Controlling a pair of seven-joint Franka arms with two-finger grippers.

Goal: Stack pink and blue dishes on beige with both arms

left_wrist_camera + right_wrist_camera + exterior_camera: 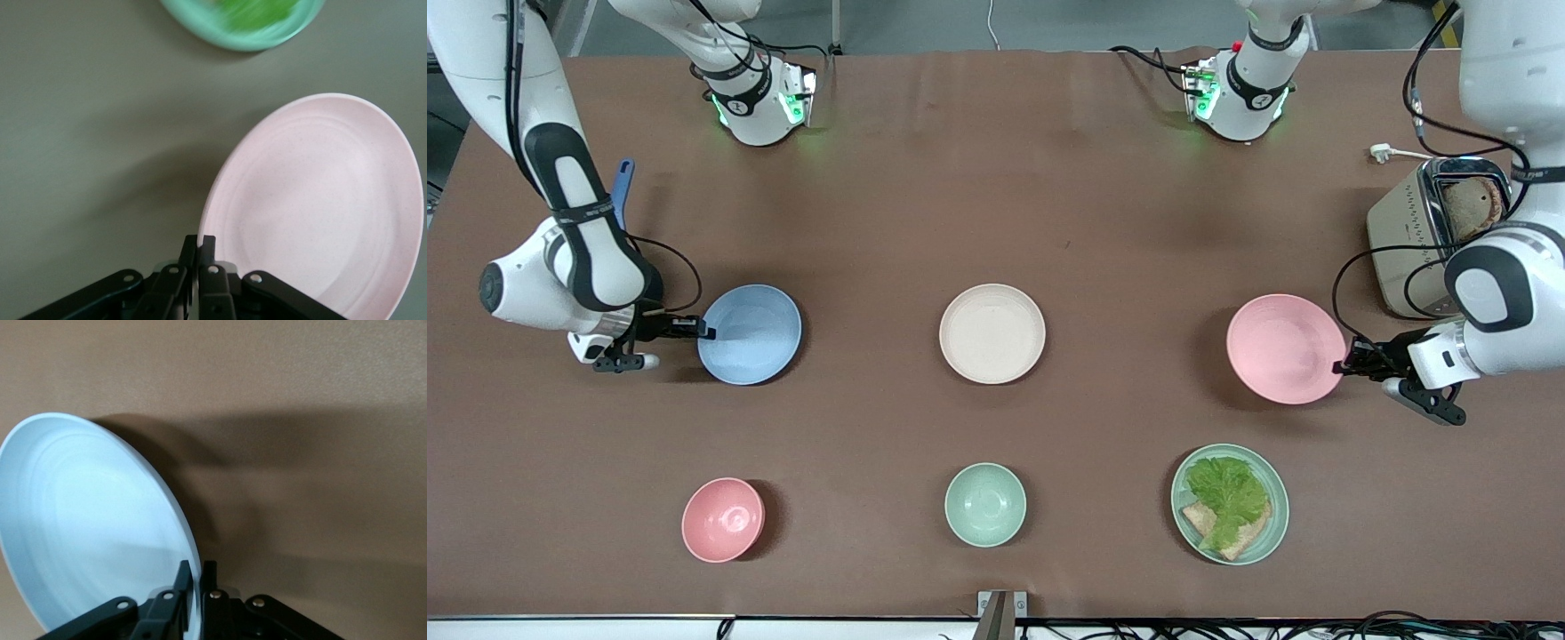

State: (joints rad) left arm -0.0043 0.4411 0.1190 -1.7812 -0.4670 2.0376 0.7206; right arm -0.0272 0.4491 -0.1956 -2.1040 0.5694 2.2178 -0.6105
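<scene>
The beige plate (992, 333) lies flat at the table's middle. My left gripper (1344, 364) is shut on the rim of the pink plate (1285, 348), which is lifted and tilted over the table toward the left arm's end. In the left wrist view the pink plate (320, 207) takes up the lower right of the frame with the gripper (199, 245) pinching its edge. My right gripper (704, 331) is closing on the rim of the blue plate (750, 334), still down on the table, toward the right arm's end. The right wrist view shows the blue plate's rim between the closing fingers.
Nearer the front camera stand a small pink bowl (723, 519), a mint-green bowl (985, 504) and a mint-green plate (1230, 504) with lettuce and bread. A toaster (1436, 233) holding bread stands at the left arm's end. A blue utensil (622, 197) lies by the right arm.
</scene>
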